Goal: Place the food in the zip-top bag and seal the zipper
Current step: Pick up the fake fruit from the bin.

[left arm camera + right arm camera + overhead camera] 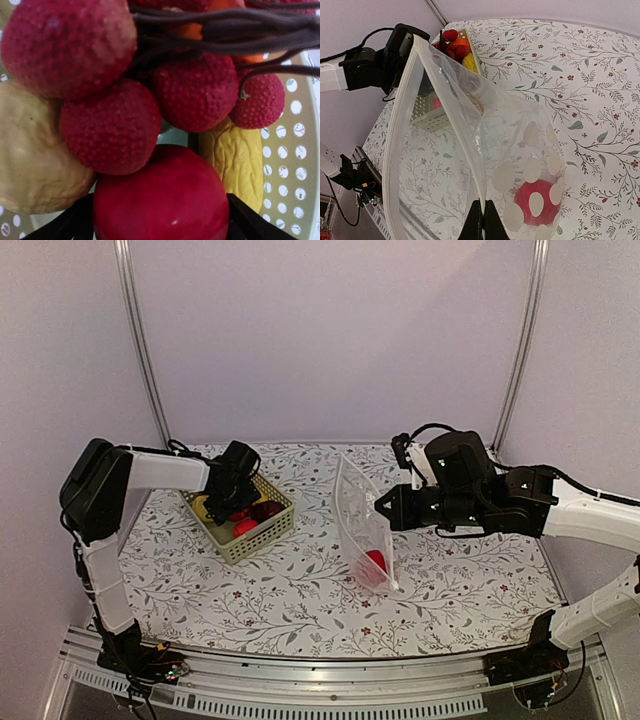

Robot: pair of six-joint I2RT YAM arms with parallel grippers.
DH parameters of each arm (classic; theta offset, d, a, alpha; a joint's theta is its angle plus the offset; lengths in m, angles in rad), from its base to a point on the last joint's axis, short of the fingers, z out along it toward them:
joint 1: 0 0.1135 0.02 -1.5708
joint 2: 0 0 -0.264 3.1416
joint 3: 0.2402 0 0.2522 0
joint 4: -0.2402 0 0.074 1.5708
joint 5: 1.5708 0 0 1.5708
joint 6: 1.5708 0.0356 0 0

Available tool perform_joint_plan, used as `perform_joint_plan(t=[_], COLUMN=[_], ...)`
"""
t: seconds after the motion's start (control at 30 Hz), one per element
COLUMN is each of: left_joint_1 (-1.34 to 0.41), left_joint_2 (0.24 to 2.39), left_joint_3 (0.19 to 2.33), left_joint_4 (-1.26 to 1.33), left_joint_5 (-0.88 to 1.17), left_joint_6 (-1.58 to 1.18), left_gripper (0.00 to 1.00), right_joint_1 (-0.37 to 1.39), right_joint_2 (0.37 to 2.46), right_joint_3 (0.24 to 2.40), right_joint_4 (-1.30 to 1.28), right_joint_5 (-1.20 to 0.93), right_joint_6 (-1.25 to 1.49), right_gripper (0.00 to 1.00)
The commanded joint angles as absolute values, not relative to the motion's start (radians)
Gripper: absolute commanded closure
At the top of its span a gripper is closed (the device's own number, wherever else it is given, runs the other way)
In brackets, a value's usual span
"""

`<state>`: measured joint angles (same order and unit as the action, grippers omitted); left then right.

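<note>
The clear zip-top bag (362, 520) stands upright mid-table with its mouth spread wide. My right gripper (385, 508) (483, 220) is shut on its rim. The whitish zipper (395, 115) runs unsealed round the mouth. One round red fruit (376, 561) (538, 202) lies in the bag's bottom. My left gripper (234, 502) (160, 220) reaches down into the pale green basket (262, 535). Its dark fingers (250, 225) are open around a smooth round red fruit (160, 195), which still rests among the others. Bumpy red fruits on a stem (112, 127) and yellow fruits (235, 160) crowd around it.
The basket sits at the back left, about a hand's width left of the bag. Metal frame posts (140, 340) rise at the table's back corners. A rail (300, 680) runs along the near edge between the arm bases.
</note>
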<state>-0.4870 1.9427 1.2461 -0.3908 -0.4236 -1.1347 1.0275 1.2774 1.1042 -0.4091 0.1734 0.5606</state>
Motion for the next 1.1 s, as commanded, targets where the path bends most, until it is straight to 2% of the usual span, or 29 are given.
perform_joint_plan(t=[0.0,0.13,0.37,0.83,1.07], left_joint_1=[-0.462,-0.460,-0.463,-0.475,-0.489], left_joint_2=[1.978,1.978,1.929,1.656,1.509], left_joint_3=[1.267,1.264,1.253,1.113,1.050], left_joint_4=[-0.395,-0.388,-0.388,-0.353,-0.331], left_joint_5=[-0.414,-0.414,-0.431,-0.429,-0.356], left_joint_6=[-1.134,-1.128,-1.117,-1.009,-0.919], left_gripper=[0.13,0.20,0.25,0.29,0.31], right_joint_1=[1.033,1.033,1.034,1.034,1.034], right_joint_2=[1.287,1.287,1.288,1.282,1.269], right_joint_3=[1.124,1.124,1.126,1.132,1.149], right_joint_4=[-0.402,-0.406,-0.409,-0.437,-0.470], right_joint_5=[0.181,0.182,0.182,0.214,0.261], right_joint_6=[0.554,0.551,0.555,0.568,0.565], right_gripper=[1.00,1.00,1.00,1.00,1.00])
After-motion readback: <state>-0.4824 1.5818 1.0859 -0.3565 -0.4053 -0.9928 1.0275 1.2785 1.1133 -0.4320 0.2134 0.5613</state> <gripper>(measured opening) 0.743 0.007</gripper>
